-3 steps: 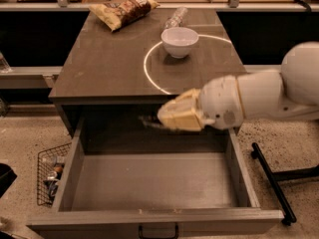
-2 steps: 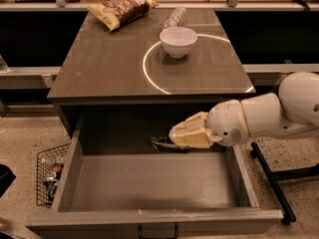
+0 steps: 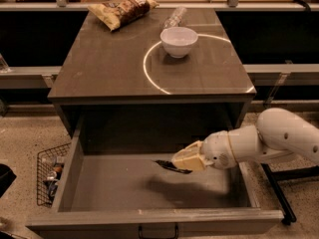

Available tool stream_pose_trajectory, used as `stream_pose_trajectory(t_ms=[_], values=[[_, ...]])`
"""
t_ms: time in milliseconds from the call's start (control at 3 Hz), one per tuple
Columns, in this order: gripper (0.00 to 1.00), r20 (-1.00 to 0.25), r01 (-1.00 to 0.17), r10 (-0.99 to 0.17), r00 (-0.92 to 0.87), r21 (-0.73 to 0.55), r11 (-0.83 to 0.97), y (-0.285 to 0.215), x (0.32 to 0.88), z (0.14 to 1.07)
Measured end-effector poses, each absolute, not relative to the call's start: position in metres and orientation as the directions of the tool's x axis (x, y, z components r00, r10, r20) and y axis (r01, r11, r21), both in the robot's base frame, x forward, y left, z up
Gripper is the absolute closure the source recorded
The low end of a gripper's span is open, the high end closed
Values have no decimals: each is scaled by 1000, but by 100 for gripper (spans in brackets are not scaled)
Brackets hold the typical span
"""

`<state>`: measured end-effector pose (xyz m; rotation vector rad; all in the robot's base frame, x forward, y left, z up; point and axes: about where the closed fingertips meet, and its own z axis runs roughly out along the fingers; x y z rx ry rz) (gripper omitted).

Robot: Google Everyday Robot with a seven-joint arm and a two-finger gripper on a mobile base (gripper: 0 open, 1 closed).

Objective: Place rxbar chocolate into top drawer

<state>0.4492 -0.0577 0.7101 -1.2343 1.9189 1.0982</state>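
- Jaws of the gripper point(image 3: 178, 161) seem to pinch the bar point(image 3: 167, 164) by one end.
- Gripper has sunk from the table point(image 3: 114, 68) edge into the drawer point(image 3: 149, 217), and the bar hangs just above its floor.
- Release looks next.

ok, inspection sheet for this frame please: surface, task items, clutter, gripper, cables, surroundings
Surface: dark cabinet top with a pale ring marked on it.
Job's things: rxbar chocolate sticks out of the gripper's tip, low inside the open top drawer, not yet released.
Clutter: chip bag, white bowl and clear bottle lying on its side, all on the top.
Gripper: gripper inside the drawer, shut on the bar.
Cables: nothing seen.
Surroundings: wire basket on the speckled floor beside the drawer.
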Motion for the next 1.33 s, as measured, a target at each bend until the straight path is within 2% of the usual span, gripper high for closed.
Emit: stream_pose_trajectory(t_ms=[333,1333], values=[[86,-816,-918,-425,-391,315,240,-57,453,704],[16,-816,-920,-428,-388,317,230,-52,451,703]])
